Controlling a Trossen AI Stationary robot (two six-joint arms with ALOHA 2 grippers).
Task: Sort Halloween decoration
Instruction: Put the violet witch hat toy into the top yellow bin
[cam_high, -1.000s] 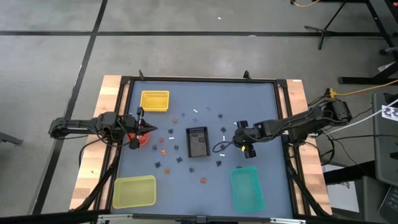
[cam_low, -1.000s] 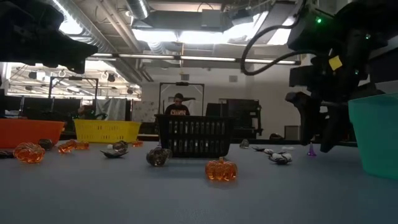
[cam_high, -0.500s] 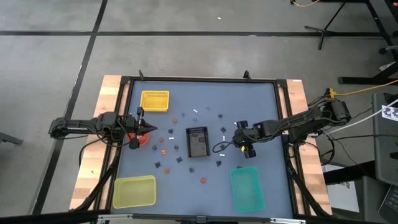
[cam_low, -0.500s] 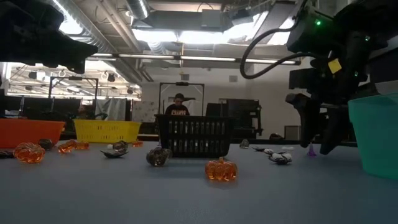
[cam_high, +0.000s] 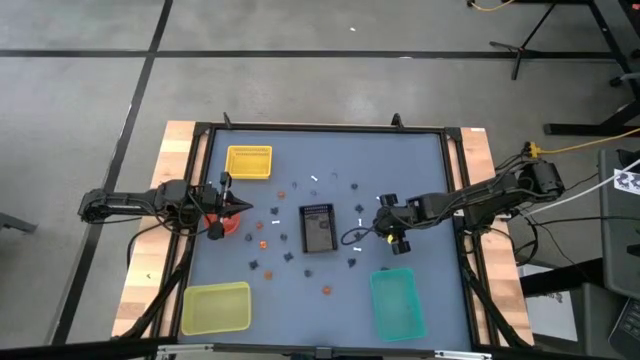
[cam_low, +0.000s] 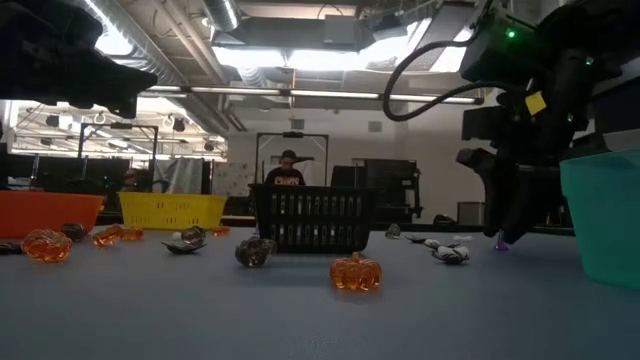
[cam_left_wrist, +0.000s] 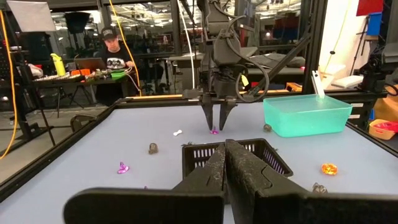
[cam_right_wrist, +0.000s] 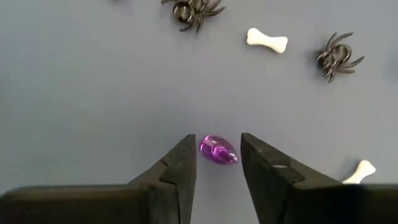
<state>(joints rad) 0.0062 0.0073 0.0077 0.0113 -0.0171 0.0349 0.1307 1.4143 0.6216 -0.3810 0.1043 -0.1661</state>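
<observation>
Small Halloween trinkets lie scattered on the blue-grey table: black spiders (cam_right_wrist: 189, 9) (cam_right_wrist: 336, 56), white bones (cam_right_wrist: 267, 39), orange pumpkins (cam_low: 356, 272), and a purple trinket (cam_right_wrist: 217, 149). My right gripper (cam_right_wrist: 217, 157) points steeply down at the table's right middle (cam_high: 390, 232). Its two fingers stand close on either side of the purple trinket, which stands upright on the table. My left gripper (cam_left_wrist: 225, 155) waits shut at the left edge (cam_high: 240, 208), level, above an orange container (cam_high: 228, 222). My right gripper comes from above with one finger (cam_right_wrist: 180, 162) on each side of the purple trinket (cam_right_wrist: 208, 148), which rests on the table. Only a sliver of gap shows on each side, and I cannot tell whether the fingers touch it.
A black basket tray (cam_high: 318, 228) stands at the table's middle. A yellow tray (cam_high: 249, 162) is at the far left, a yellow-green one (cam_high: 215, 307) at the near left, and a teal one (cam_high: 397, 303) at the near right, close to my right gripper. A person sits beyond the table.
My right gripper has stayed in place while its fingers have drawn in from a wide gap to a narrow one around the purple trinket. The trinket has not moved.
</observation>
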